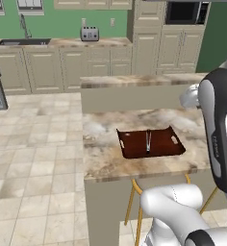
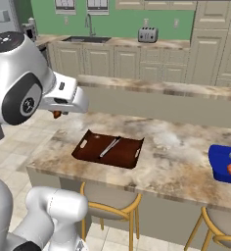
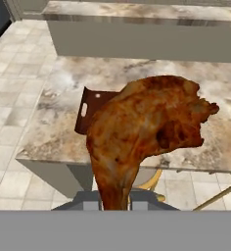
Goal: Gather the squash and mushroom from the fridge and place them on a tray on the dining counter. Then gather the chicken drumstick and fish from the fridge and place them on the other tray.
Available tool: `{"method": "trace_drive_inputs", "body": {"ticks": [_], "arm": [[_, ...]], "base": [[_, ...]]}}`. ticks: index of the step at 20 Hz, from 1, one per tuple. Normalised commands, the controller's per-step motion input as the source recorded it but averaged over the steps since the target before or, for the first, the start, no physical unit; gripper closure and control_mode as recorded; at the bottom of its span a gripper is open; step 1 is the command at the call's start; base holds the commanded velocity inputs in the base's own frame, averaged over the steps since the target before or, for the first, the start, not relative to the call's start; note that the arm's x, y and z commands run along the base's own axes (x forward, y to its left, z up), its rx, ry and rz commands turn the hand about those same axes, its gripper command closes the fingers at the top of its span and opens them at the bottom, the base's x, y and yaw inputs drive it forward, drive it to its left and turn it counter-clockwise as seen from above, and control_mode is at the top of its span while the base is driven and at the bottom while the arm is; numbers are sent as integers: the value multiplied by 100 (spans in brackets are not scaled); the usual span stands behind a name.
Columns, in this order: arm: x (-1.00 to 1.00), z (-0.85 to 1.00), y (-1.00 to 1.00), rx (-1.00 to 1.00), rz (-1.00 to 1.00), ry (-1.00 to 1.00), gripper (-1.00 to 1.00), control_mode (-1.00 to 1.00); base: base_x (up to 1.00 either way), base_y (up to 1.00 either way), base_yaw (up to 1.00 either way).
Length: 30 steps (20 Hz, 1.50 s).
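One chicken drumstick (image 3: pixel 147 132) between fingers (image 3: pixel 90 202), no legible writing

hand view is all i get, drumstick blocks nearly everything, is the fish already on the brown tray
Observer: No, only tongs lie inside the other tray, near its middle.
Operator: where's the claw relative to that tray
Observer: In the right base view the chicken drumstick peeks out under the hand, off the tray's left end and above the dining counter.
Operator: anything in the blue one
Observer: The tray holds an orange piece and a pale one at the counter's right.
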Motion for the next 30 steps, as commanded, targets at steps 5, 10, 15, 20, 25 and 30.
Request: {"method": "trace_drive_inputs", "body": {"ticks": [5, 10, 15, 20, 25, 30], "arm": [[56, -20, -1, 2, 0, 6, 100, -100], [76, -89, 7, 0, 0, 16, 100, -100], [49, -94, 7, 0, 0, 12, 100, -100], [-2, -44, -22, 5, -8, 0, 100, -100], [-8, -35, -39, 5, -18, 0, 100, -100], [18, -37, -33, 1, -16, 6, 100, -100]], "base": [[39, -2, 0], [0, 0, 0], [0, 0, 0], [0, 0, 0], [0, 0, 0], [0, 0, 0]]}}
